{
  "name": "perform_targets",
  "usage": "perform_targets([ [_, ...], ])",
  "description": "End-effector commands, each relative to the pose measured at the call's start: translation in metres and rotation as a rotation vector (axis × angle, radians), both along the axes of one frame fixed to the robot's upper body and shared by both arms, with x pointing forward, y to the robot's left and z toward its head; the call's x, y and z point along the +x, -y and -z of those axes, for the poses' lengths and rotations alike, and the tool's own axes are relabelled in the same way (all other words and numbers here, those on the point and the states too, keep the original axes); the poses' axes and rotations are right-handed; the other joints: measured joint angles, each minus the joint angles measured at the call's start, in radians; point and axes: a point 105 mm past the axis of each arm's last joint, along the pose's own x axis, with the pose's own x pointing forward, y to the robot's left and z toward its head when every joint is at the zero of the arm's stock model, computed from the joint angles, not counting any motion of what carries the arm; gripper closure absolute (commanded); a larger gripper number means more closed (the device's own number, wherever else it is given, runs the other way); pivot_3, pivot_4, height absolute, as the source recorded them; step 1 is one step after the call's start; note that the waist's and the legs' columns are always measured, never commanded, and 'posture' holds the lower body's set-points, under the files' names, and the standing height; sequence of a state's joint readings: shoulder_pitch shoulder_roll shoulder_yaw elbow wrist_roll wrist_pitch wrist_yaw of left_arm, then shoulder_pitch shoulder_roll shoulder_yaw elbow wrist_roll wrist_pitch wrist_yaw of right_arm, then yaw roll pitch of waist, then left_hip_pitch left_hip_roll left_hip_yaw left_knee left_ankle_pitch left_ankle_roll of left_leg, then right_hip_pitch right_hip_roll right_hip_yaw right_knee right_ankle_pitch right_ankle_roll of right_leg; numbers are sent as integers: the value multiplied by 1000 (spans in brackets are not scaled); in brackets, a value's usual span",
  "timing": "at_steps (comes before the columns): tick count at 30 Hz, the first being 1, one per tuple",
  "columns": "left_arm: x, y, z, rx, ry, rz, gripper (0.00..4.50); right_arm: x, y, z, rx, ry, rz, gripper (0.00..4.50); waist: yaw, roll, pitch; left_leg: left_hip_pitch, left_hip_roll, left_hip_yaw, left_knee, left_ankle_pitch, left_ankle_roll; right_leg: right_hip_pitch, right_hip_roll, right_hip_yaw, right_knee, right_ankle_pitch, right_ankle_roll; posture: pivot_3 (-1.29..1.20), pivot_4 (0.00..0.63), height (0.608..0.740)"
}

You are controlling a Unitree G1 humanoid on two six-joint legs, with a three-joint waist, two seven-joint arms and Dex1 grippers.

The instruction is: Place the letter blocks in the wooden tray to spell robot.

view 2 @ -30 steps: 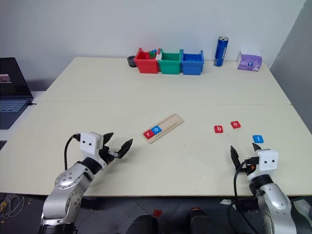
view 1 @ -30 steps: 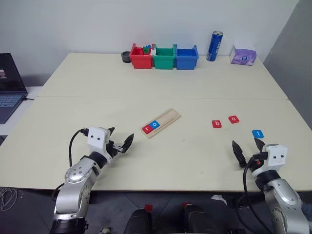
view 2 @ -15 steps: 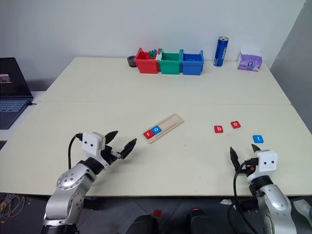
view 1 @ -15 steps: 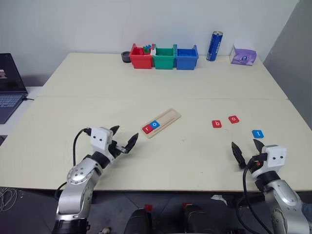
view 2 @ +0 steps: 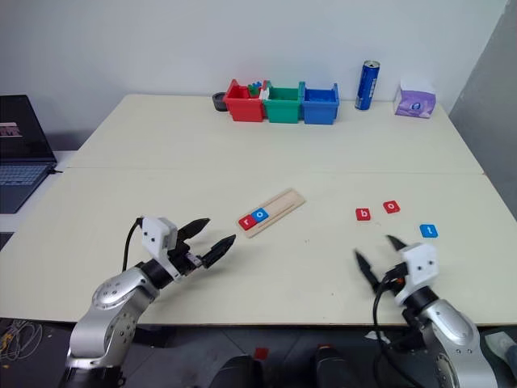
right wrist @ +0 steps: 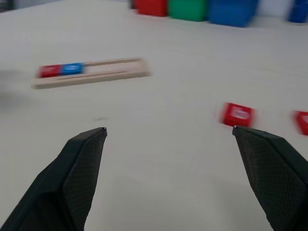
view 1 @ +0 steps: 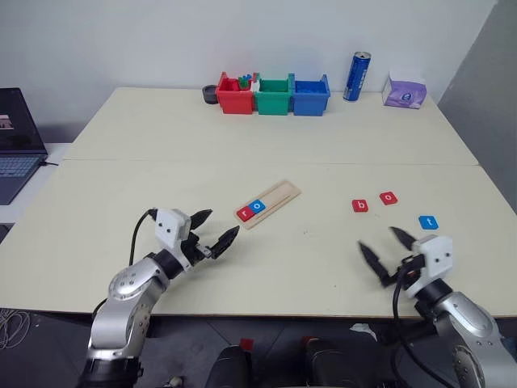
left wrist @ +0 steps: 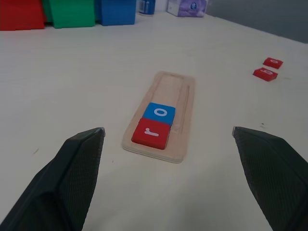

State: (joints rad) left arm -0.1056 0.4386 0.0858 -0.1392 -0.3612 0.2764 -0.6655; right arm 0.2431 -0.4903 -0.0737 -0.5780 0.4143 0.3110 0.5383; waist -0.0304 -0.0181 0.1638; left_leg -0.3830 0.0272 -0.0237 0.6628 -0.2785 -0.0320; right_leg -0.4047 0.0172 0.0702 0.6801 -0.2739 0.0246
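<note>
Left end effector, two black fingers spread apart, empty, low over cream worktop near front edge, aimed at the tray. Right end effector, fingers apart too, holding nothing, near front right edge. Long pale wooden tray lies diagonal mid-worktop; red square tile with white r sits at its near end, blue square tile with white o touching it, both in the groove. Loose on worktop right of tray: blue t tile, red b tile, red o tile just beside b. Far edge: red, green, blue plastic bins, blue can, purple tissue pack. Laptop off far left.
</note>
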Motion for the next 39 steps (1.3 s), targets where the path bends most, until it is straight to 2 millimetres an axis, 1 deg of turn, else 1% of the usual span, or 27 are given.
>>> perform_targets([
  [1,12,4,-1,76,16,29,0,-14,-24,-20,-18,7,-180,50,0,-1,0,0,0,0,0,0,0,0,0,0,0,0,0,0,150,740],
  [3,18,11,1,116,7,74,0,-16,-28,-26,-43,10,-211,50,0,-2,1,0,0,0,0,0,0,0,0,0,-1,0,0,0,150,740],
  [6,27,14,1,148,-7,101,0,-18,-31,-32,-54,10,-221,50,0,-5,2,-1,-1,0,0,0,0,0,1,-1,-1,0,0,0,150,740],
  [12,46,18,1,179,-39,117,0,-21,-32,-34,-72,10,-228,50,1,-6,3,-2,0,0,0,0,0,-1,1,-2,-1,0,0,0,150,740],
  [18,56,25,1,209,-52,154,0,-23,-34,-35,-81,18,-233,50,1,-7,3,-2,-1,0,0,0,0,-1,1,-2,-1,0,0,0,150,740],
  [28,62,29,14,248,-107,181,0,-26,-39,-36,-72,20,-249,50,1,-7,3,-2,0,0,0,0,0,-1,1,-2,-1,0,0,0,150,740],
  [36,64,33,16,278,-126,193,0,-27,-41,-37,-61,14,-261,50,1,-7,3,-2,-1,0,0,0,0,-1,1,-2,-1,0,0,0,150,740],
  [39,63,38,10,249,-123,204,0,-27,-42,-37,-57,15,-263,50,1,-7,3,-2,0,0,0,0,0,-1,1,-3,-1,0,0,0,150,740],
])
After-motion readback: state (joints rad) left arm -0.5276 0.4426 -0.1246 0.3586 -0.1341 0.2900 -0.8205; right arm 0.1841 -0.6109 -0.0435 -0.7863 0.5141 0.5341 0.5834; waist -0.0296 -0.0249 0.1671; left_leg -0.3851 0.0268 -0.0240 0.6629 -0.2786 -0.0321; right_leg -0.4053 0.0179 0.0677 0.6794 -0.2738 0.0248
